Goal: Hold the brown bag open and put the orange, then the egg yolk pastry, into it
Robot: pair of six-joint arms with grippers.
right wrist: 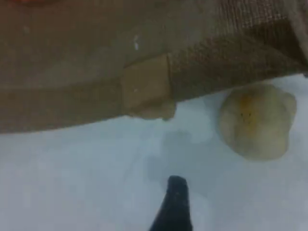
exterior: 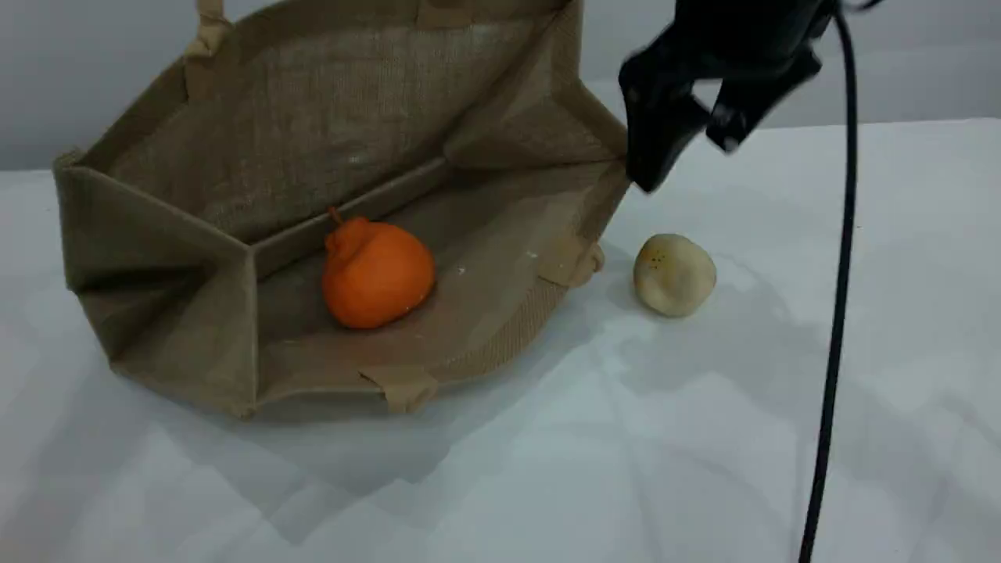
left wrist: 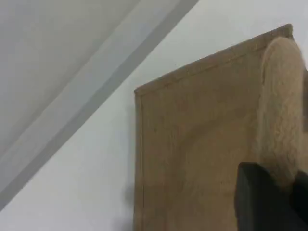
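The white-covered table (exterior: 704, 430) is taking up most of the scene view, and the brown bag (exterior: 336, 133) is lying on its side across the left half, its mouth gaping toward the camera. The bag's lower wall is resting flat on the cloth while its upper wall is standing raised. In the left wrist view the left gripper (left wrist: 288, 192) is pinching tightly together on the beige loop handle (left wrist: 279, 106) at that raised wall's edge, so it is holding the brown bag open from above. The right gripper (exterior: 688, 148) is hovering in the air beside the bag's right edge, with its dark jaws spread wide apart and gripping nothing. A black cable (exterior: 837, 313) is hanging down from that arm past the right side of the table. The orange (exterior: 378, 272) is sitting inside the bag on the lower wall, its knobby neck and stem pointing up and back. The egg yolk pastry (exterior: 674, 275) is resting on the table just outside the bag's mouth, to its right and not touching it, below the right gripper. A beige handle tab (exterior: 575, 262) on the bag's lower rim is lying between the orange and the pastry.
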